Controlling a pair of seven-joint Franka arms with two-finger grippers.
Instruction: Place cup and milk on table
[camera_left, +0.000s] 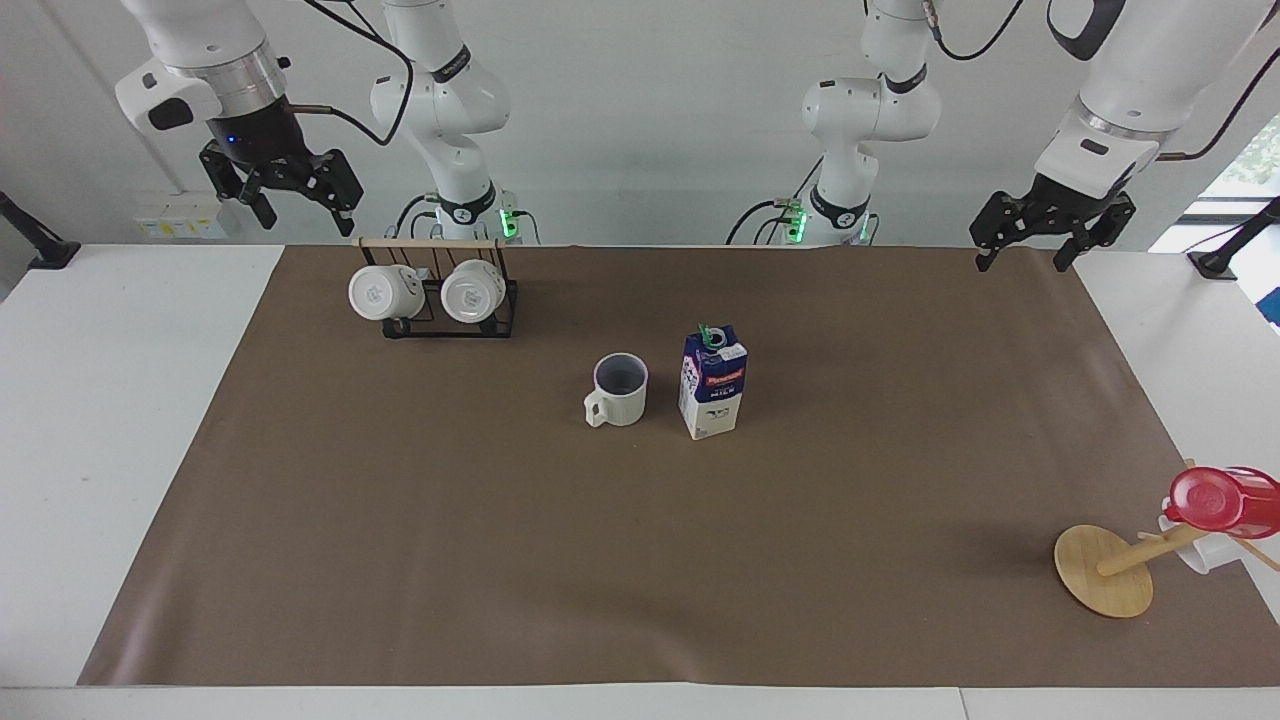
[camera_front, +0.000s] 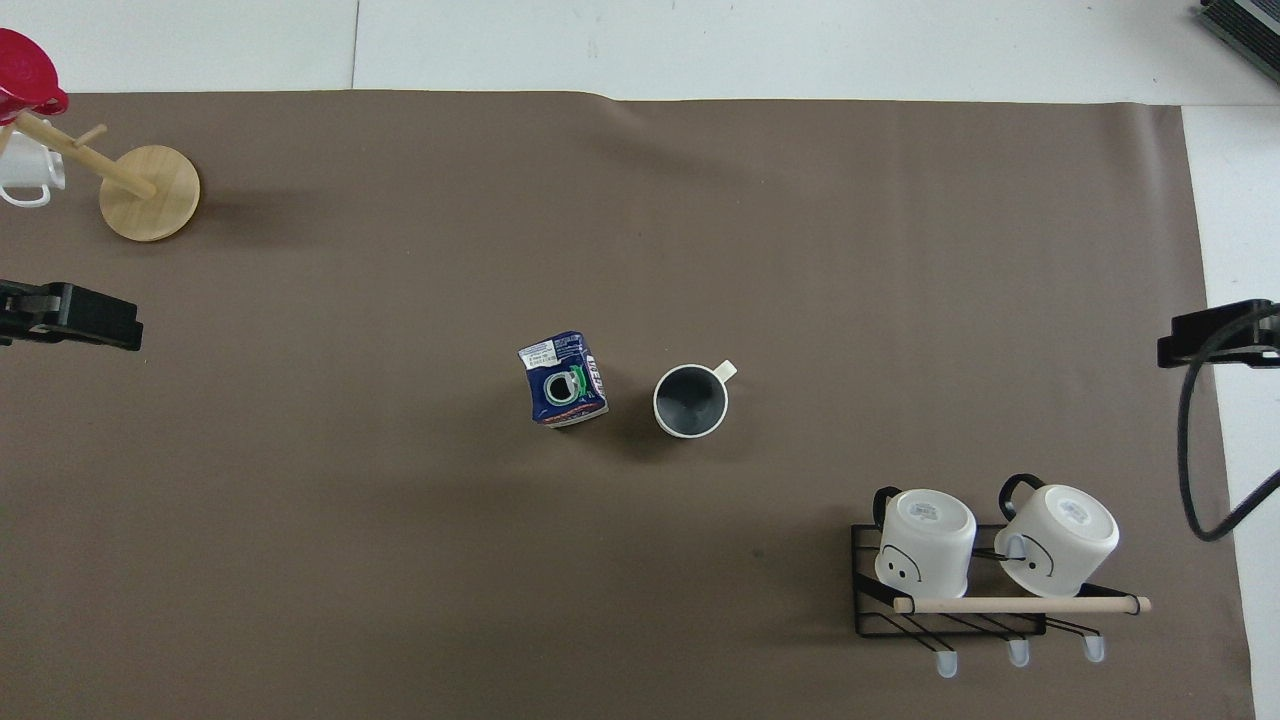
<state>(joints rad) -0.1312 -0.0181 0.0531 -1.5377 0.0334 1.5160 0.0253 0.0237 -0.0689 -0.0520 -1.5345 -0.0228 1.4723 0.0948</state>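
The cream-white cup (camera_left: 620, 392) stands upright on the brown mat of the table (camera_left: 640, 580), handle pointing away from the robots and toward the right arm's end; it also shows in the overhead view (camera_front: 690, 400). The blue-and-white milk (camera_left: 713, 384) stands upright beside it, toward the left arm's end, a small gap between them; the overhead view shows its green cap (camera_front: 563, 382). My left gripper (camera_left: 1024, 262) hangs open and empty in the air over the mat's corner. My right gripper (camera_left: 305, 215) hangs open and empty above the mug rack's end of the table. Only the grippers' tips show in the overhead view.
A black wire rack (camera_left: 440, 318) with two white mugs on their sides stands near the robots at the right arm's end. A tipped wooden mug tree (camera_left: 1105, 572) with a red cup (camera_left: 1225, 500) lies at the mat's corner on the left arm's side, away from the robots.
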